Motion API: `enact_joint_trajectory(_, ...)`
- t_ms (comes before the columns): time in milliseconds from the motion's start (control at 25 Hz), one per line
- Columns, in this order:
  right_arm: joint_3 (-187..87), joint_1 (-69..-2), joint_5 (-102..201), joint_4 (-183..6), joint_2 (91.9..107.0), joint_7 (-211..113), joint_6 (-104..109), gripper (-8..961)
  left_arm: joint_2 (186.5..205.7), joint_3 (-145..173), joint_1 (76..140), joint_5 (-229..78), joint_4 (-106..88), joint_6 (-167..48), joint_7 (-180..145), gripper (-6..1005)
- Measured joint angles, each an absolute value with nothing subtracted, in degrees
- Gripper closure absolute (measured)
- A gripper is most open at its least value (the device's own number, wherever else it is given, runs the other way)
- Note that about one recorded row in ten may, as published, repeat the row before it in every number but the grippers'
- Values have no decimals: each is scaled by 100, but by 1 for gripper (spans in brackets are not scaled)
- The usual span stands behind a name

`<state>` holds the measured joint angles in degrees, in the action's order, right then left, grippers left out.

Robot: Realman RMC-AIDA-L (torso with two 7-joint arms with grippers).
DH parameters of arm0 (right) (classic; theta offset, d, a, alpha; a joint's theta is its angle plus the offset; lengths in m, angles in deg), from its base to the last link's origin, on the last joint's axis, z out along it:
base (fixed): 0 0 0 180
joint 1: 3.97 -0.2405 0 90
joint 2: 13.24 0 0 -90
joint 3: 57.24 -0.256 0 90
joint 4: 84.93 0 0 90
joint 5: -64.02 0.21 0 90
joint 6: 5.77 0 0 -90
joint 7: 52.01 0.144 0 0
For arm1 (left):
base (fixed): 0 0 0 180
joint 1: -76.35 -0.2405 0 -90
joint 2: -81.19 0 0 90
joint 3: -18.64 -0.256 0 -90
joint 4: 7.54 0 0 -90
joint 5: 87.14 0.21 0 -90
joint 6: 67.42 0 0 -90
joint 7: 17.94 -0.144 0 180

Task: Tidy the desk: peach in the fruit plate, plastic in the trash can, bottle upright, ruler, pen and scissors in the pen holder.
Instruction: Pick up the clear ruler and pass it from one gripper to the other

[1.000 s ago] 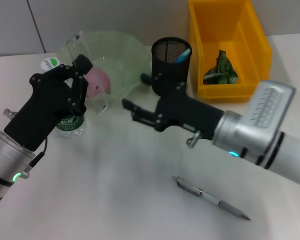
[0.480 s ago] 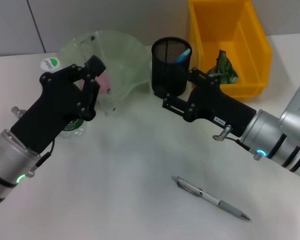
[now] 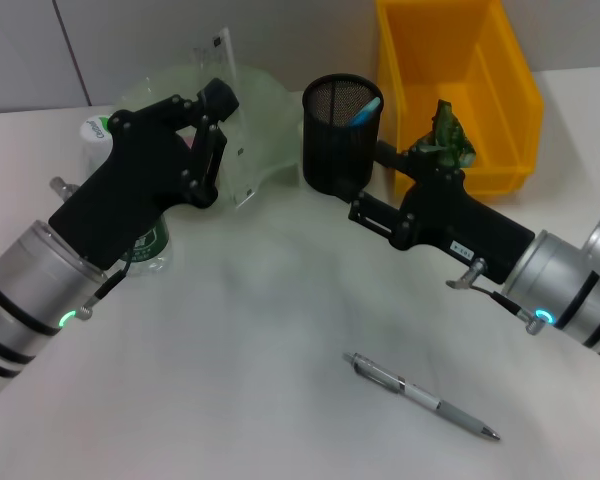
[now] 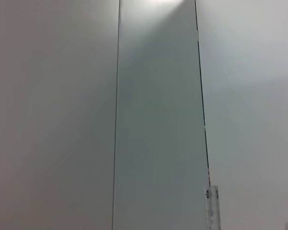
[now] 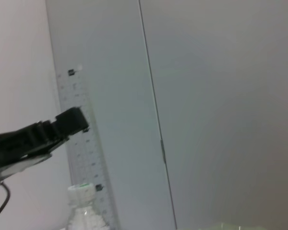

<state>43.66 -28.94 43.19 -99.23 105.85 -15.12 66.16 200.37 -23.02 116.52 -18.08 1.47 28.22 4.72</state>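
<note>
Ruler (image 3: pixel 230 120) now stands up tall, pinched in the left claw (image 3: pixel 212 150), closer to the black cup (image 3: pixel 342 135) at 3 o'clock; the right claw (image 3: pixel 380 195), maybe spread, pulled back.

Office-style desk setup, likely lab mock-up. Plain white desk (image 3: pixel 250 380); black mesh pen holder (image 3: pixel 342 132) at centre back, yellow trash can (image 3: pixel 458 90) just right of it, loose pen (image 3: pixel 425 397) nearer front. Grey panelled wall (image 4: pixel 62 115) behind.
</note>
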Motion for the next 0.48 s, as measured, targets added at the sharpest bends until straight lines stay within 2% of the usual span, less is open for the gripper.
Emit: enact_joint_trajectory(480, 4375, -2894, 4262, -9781, 10585, -1580, 6700, 237, 20037, -2102, 11899, -1761, 151, 2452, 499, 968)
